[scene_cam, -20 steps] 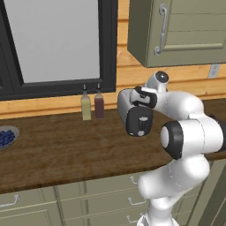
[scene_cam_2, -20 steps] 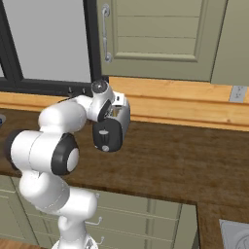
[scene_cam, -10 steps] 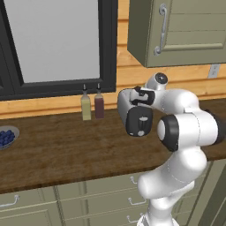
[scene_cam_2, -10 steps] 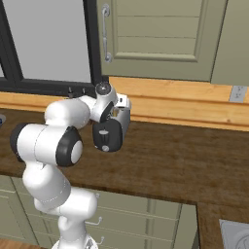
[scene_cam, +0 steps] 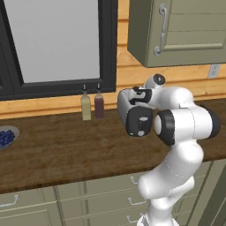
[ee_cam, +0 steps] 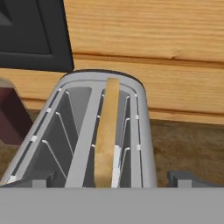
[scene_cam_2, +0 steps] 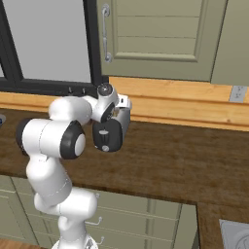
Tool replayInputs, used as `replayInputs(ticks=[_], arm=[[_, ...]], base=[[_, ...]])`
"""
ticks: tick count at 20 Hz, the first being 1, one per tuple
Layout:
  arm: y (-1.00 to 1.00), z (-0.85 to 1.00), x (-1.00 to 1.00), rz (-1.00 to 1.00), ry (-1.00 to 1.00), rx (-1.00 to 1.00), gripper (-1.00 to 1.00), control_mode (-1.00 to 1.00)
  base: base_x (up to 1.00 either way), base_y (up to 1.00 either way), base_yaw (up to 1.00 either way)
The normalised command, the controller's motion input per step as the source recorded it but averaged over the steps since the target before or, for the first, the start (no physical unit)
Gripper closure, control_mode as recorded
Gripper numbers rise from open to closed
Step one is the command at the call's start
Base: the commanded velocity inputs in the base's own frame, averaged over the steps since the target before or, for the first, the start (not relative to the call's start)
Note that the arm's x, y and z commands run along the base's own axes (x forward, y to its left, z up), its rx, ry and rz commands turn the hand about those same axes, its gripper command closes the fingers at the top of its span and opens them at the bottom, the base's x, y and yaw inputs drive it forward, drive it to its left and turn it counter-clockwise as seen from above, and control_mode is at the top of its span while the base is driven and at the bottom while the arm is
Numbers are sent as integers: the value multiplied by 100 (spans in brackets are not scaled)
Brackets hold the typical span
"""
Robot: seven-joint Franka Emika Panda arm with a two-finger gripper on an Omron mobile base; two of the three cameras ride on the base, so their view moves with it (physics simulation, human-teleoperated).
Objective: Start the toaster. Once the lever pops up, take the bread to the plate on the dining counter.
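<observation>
Looking down along the hand, a small rounded silver-grey two-slot toaster [ee_cam: 87, 131] stands just below the camera on a dark brown wood-grain worktop [ee_cam: 183, 144]. A thin pale cream-tan slice of bread [ee_cam: 107, 135] stands upright in the right-hand slot, its top edge rising a little above the toaster's rim; the left-hand slot shows bare wire guides. The two small dark finger tips of the gripper [ee_cam: 111, 183] sit far apart at the bottom of this view, one at each side of the toaster, spread wide and holding nothing. Behind the toaster runs a warm orange wood plank wall [ee_cam: 153, 39], and a black window frame [ee_cam: 35, 35] fills the upper left corner. A dark red bottle [ee_cam: 11, 118] shows at the left edge, near the toaster.

From the left base camera, the white arm folds in front of the toaster's glossy black end panel [scene_cam: 139, 121], which carries a small pale lever [scene_cam: 140, 125]. The hand hangs over the toaster's top. An olive-yellow bottle [scene_cam: 86, 106] and the dark red bottle stand side by side against the wall, left of the toaster. A grey bowl of blue berries [scene_cam: 6, 137] rests at the far left edge of the worktop. Green-grey wall cabinets [scene_cam: 185, 31] hang above, and beige handled drawers [scene_cam: 101, 194] sit below the worktop.
</observation>
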Motion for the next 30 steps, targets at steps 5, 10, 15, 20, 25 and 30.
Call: replayInputs(ticks=[5,10,15,20,25,30], arm=[[0,-7,28,0,0,0,-100,-100],[0,-17,20,0,0,0,-100,-100],[0,-18,14,0,0,0,-100,-100],[0,-15,7,0,0,0,-100,-100],[0,-12,0,0,0,0,100,-100],[0,-6,0,0,0,0,100,-100]], base=[[0,0,0],[0,0,0],[0,0,0],[0,0,0],[0,0,0],[0,0,0]])
